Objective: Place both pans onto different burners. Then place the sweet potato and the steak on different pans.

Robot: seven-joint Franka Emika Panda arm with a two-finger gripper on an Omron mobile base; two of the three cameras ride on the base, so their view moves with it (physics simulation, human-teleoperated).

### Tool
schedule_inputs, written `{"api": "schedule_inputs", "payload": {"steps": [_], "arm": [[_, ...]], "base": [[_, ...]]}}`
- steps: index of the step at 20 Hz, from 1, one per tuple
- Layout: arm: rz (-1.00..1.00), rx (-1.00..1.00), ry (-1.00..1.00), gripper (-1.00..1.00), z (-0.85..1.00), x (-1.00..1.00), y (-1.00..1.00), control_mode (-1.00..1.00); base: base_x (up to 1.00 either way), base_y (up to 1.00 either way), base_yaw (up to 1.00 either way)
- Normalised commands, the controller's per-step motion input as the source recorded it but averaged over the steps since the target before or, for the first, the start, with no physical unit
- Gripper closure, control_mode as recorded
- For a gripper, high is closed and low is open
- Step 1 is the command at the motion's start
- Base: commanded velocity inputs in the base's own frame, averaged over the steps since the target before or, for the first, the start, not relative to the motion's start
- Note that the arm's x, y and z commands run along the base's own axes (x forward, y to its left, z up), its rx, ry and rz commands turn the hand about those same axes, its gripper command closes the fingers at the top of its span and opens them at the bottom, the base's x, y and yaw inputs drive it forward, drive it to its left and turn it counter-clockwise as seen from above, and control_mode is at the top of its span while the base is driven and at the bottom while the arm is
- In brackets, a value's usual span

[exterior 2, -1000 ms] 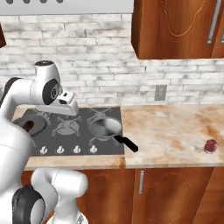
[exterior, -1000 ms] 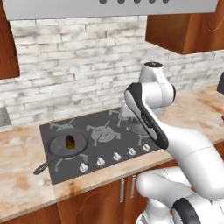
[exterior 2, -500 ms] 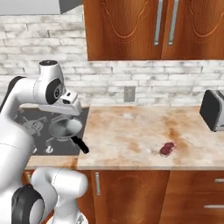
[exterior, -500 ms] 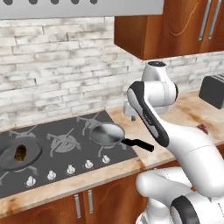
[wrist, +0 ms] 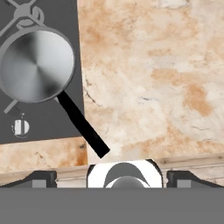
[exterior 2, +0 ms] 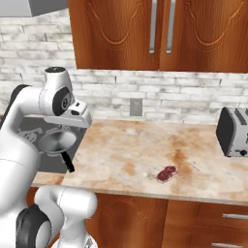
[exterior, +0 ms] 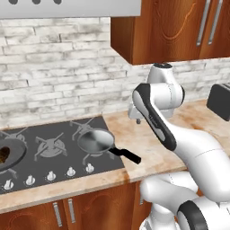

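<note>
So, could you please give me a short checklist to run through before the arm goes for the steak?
1. Steel pan sits on a burner: ok.
2. Steel pan is bare inside, ready for the steak: ok.
3. Black skillet on another burner with the sweet potato in it: ok.
4. Steak lies free on the counter, nothing against it: ok.
5. Gripper open and holding nothing: ok.
6. Gripper over the steak: not ok; it hangs near the cooktop edge.

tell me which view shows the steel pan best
The hand view: the steel pan is seen from above, whole, handle included. The left base view shows it smaller; so does the right base view.
</note>
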Motion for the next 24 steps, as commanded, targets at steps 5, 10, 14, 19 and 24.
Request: {"api": "schedule_inputs", "payload": {"steps": [5,10,14,19,24], "arm": [[0.0,0.0,0.0,-1.0,0.0,0.0,0.0,1.0],[0.0,0.0,0.0,-1.0,0.0,0.0,0.0,1.0],[0.0,0.0,0.0,-1.0,0.0,0.0,0.0,1.0],[0.0,0.0,0.0,-1.0,0.0,0.0,0.0,1.0],[0.0,0.0,0.0,-1.0,0.0,0.0,0.0,1.0]], "base": [[0.44,-0.02,0.1],[0.45,-0.06,0.0],[0.32,-0.31,0.07],[0.12,-0.38,0.08],[0.3,-0.14,0.01]]}}
